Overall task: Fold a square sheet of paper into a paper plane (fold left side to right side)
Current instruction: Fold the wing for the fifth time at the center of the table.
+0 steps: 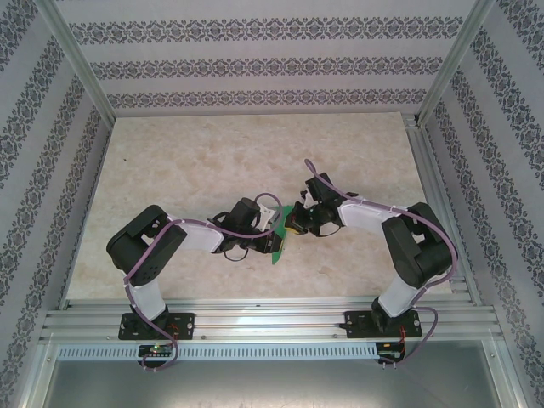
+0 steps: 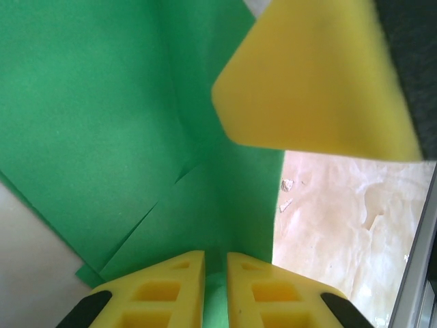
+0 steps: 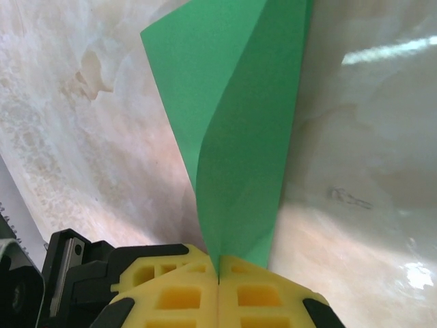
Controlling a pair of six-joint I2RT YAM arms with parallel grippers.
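Note:
The square sheet of paper (image 1: 279, 249) is bright green and hangs just above the table middle, between both grippers. In the left wrist view the sheet (image 2: 102, 123) shows diagonal flap edges and a lengthwise crease. My left gripper (image 2: 215, 258) is slightly open around its lower edge, with green paper filling the thin slit between the yellow fingers. My right gripper (image 3: 218, 265) is shut on another edge, and the sheet (image 3: 246, 137) rises from it as a narrow folded wedge. From above, the left gripper (image 1: 274, 228) and right gripper (image 1: 295, 223) nearly touch. One yellow finger (image 2: 314, 75) of the right gripper looms close.
The beige marbled table (image 1: 212, 161) stretches behind and to both sides of the arms. An aluminium rail (image 1: 272, 319) runs along the near edge, with frame posts and patterned walls around. Small crumbs (image 2: 287, 186) lie on the table by the paper.

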